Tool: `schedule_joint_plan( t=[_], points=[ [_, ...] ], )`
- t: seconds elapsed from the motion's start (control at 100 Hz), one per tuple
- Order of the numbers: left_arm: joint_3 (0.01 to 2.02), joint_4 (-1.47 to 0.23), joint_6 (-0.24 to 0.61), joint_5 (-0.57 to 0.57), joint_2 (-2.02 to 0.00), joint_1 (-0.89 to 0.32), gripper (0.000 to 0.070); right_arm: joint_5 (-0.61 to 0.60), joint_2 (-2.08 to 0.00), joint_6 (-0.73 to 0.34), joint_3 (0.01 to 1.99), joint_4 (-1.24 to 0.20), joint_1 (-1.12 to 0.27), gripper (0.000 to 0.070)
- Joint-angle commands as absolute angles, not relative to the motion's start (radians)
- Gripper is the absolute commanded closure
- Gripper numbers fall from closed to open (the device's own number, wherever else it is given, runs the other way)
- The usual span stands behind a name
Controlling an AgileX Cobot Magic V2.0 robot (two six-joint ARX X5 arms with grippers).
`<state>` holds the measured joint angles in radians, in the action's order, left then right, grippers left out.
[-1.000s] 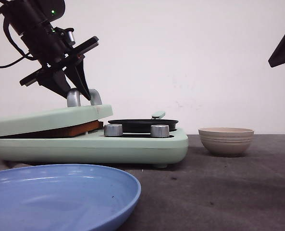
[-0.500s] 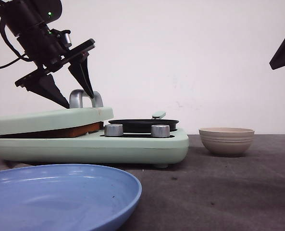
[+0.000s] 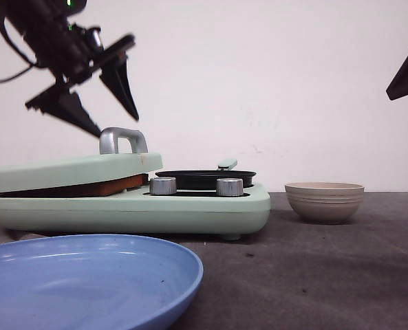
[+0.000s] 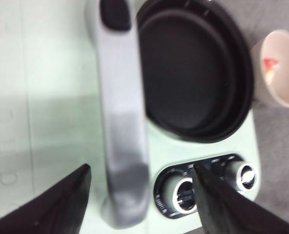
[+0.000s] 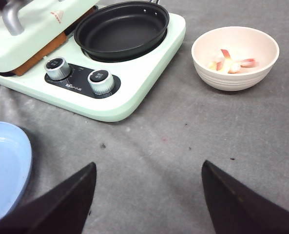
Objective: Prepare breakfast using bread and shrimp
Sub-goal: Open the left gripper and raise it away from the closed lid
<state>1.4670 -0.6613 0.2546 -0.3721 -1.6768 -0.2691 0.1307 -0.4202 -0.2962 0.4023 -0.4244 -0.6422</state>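
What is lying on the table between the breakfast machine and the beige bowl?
Nothing: in the right wrist view, only bare grey cloth separates the breakfast machine from the beige bowl.

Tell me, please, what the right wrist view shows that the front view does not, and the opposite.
Only the right wrist view shows the shrimp lying inside the bowl, the inside of the black pan, and both fingers of the open right gripper. Only the front view shows the left gripper, open above the silver handle. Both show the green cooker, its two knobs, the closed lid over a brown edge, and the blue plate.
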Motion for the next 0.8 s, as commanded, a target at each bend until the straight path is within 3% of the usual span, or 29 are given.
schedule_joint_plan(
  t=[0.0, 0.42, 0.79],
  points=[
    [1.527, -0.683, 0.247, -0.376, -1.664, -0.265, 0.0344, 0.132, -0.422, -0.307, 0.405, -0.421, -0.649, 0.0274],
    [1.79, -0.894, 0.117, -0.374, -1.643, -0.252, 0.0346, 0.132, -0.422, -0.307, 0.406, -0.421, -0.649, 0.0274],
    [1.827, -0.891, 0.052, -0.354, -1.463, -0.242, 0.0347, 0.131, -0.422, -0.308, 0.406, -0.421, -0.65, 0.0274]
  ],
)
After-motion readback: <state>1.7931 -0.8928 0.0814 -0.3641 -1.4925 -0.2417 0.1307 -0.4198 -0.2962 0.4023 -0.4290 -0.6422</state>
